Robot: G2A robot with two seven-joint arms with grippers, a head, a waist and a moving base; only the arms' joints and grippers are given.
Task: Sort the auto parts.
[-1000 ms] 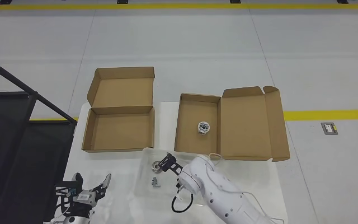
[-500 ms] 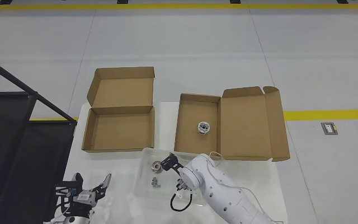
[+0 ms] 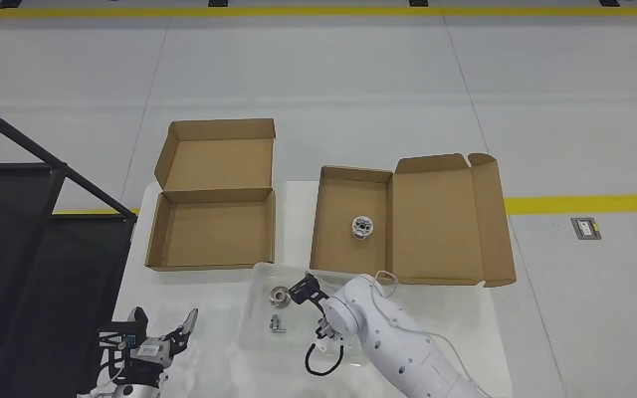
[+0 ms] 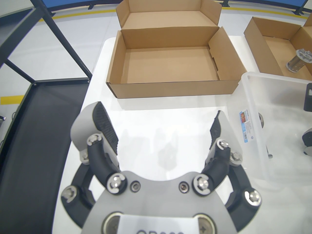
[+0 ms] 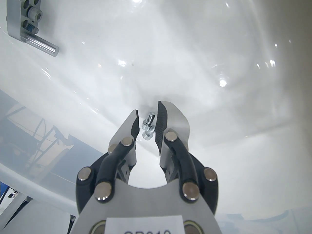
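Barely started: one cylindrical part (image 3: 362,227) is sorted into the right box (image 3: 343,199), while ring (image 3: 279,295), bracket (image 5: 23,13) and two bolts (image 5: 148,127) are left in the bin (image 4: 253,98), the bolts straddled by the narrowly parted right hand (image 5: 148,110); left hand (image 4: 158,112) is held wide apart above the table (image 4: 170,103).

I had open white tabletop (image 4: 136,120) running from my left gripper (image 4: 158,115), fingers spread wide, up to the front wall of the left cardboard box (image 4: 170,87). The clear bin (image 4: 251,113) stood just beside that gripper, and its wall closed off that side. Inside the bin my right gripper (image 5: 147,112) had bare floor ahead. Two small bolts (image 5: 148,122) sat in the narrow gap between its fingers, and the metal bracket (image 5: 23,15) lay well apart.
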